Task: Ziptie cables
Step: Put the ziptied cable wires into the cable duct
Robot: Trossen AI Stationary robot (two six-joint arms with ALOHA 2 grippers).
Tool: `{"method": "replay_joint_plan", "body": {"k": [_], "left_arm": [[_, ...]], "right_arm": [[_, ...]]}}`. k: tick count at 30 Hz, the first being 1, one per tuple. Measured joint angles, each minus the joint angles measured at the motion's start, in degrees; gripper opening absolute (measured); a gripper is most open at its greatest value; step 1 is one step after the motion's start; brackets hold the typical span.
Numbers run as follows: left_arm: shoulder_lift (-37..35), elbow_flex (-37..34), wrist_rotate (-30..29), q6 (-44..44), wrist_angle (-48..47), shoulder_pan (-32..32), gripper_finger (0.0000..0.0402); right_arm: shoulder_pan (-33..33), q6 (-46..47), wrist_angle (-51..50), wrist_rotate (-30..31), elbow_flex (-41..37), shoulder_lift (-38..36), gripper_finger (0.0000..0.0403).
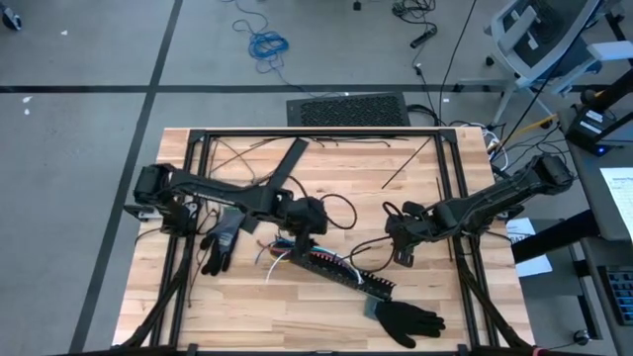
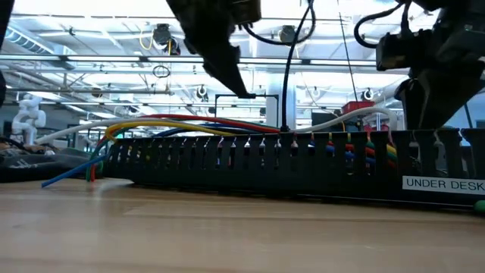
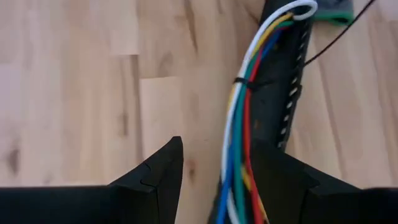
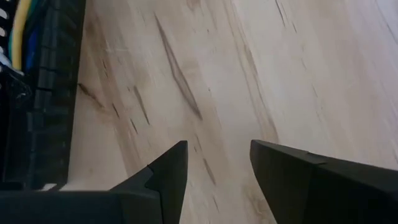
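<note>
Grey floor with dark seams surrounds the wooden desk (image 1: 247,307), which is framed by black rails, and a coiled blue cord (image 1: 267,44) lies on the floor beyond the far edge. Across the desk's middle, nearer the front edge, lies a black slotted strip (image 1: 341,272), running diagonally from the centre toward the front right. One black glove (image 1: 407,318) rests at the strip's front-right end, and another (image 1: 220,240) lies toward the left edge.

Both dark arms reach in from the sides. The left gripper (image 1: 305,229) hangs over the strip's far-left end, its fingers (image 3: 163,177) spread apart with nothing between them. The right gripper (image 1: 402,247) hovers beside the strip on its right, over bare wood, fingers (image 4: 168,177) likewise spread and empty.

The cables (image 3: 239,134) lie along the top of the strip, following its diagonal long axis. They are thin wires, white, yellow, red, green and blue, drawn together at one point by a thin black tie (image 3: 244,84). In the left wrist view they pass just beside one of the left gripper's fingers, lying on the strip below. In the low view the bundle arches above the strip (image 2: 303,163), and its loose ends (image 2: 76,171) fan out past the strip's end, down toward the desk.
</note>
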Motion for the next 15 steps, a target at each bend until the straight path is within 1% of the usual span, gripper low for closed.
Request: {"method": "replay_joint_plan", "body": {"k": [6,11,15], "left_arm": [[1.7,2.7,4.8,-6.1,2.3,0.2,0.0180],[4.9,2.8,5.3,-7.3,0.8,0.1,0.0180],[7.6,2.8,5.3,-8.9,3.1,0.3,0.0180]], "right_arm": [[0.0,-0.7,0.6,-0.9,0.0,0.0,0.0167],[0.0,-3.6,1.2,-1.1,0.0,0.0,0.0167],[0.0,-4.0,1.9,-1.1,0.0,0.0,0.0167]]}}
